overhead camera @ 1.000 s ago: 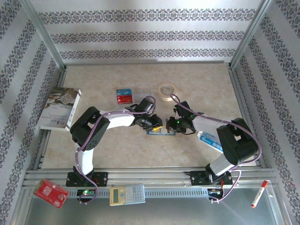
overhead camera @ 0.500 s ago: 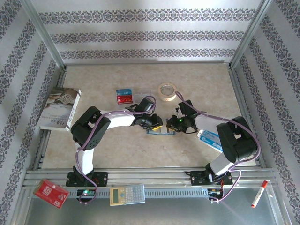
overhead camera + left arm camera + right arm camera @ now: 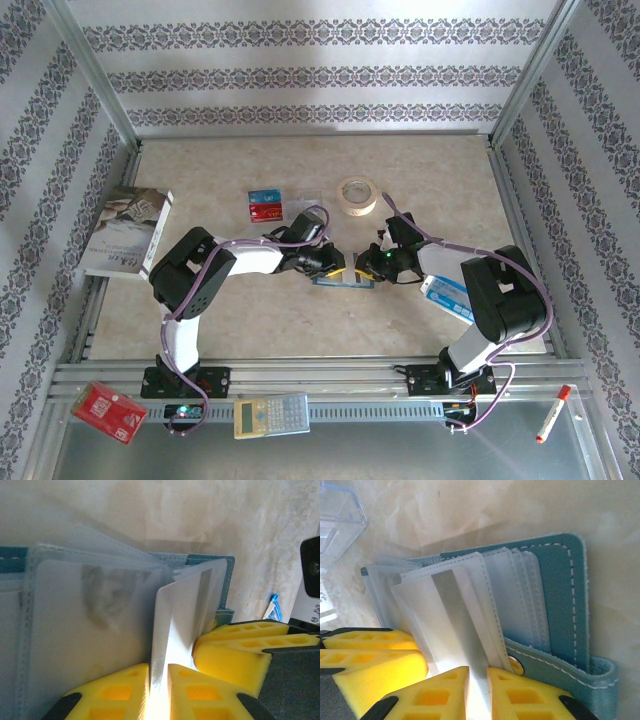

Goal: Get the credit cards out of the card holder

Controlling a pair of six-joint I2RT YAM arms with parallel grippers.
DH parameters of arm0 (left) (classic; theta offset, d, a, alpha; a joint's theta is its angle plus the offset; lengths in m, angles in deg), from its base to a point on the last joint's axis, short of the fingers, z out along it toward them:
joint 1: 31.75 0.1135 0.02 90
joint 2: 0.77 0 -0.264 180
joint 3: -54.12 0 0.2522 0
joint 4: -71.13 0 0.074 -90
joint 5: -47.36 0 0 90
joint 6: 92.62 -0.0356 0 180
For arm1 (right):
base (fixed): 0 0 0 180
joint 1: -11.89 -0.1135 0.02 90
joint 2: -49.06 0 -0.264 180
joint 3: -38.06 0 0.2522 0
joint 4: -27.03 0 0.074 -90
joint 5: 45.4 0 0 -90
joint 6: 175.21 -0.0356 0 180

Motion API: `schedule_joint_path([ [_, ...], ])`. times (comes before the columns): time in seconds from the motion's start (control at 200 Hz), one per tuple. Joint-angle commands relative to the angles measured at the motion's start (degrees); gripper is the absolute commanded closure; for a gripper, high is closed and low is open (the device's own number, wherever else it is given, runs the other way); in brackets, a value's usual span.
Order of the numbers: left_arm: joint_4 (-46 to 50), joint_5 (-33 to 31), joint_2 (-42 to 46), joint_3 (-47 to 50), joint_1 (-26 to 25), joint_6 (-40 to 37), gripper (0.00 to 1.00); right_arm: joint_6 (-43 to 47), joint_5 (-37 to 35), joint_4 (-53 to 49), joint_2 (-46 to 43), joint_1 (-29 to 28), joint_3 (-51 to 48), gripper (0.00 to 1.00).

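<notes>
Holder (image 3: 345, 283): teal, lying open at mid table (image 3: 420, 180), between both grippers; clear sleeves (image 3: 510, 590) fanned out.
Left gripper (image 3: 159, 692): jaws narrow, pinching a pale card (image 3: 172, 625) that stands on edge among the sleeves.
Right gripper (image 3: 477, 695): jaws narrow, pinching a grey-striped inner leaf of the holder, just beside the left fingers (image 3: 370, 655).
Loose cards (image 3: 265, 205): blue and red, flat on the table, well apart from the holder.
Tape (image 3: 357, 195): beyond the grippers.

loose credit cards (image 3: 265, 196) — 2; card holder (image 3: 560, 580) — 1; tape roll (image 3: 358, 209) — 1
</notes>
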Motion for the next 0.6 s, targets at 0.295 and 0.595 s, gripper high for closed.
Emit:
schedule_joint_path([
  [0.295,-3.42,1.76,0.50,2.29,0.95,-2.40,1.00,1.40,-4.30,-4.52,0.51,0.49,-1.84,0.78],
  [0.595,6.64,1.55,4.58,0.74,1.85,-8.23,1.00,3.01,-4.85,-6.05,-2.86,1.95,-1.84,0.71],
])
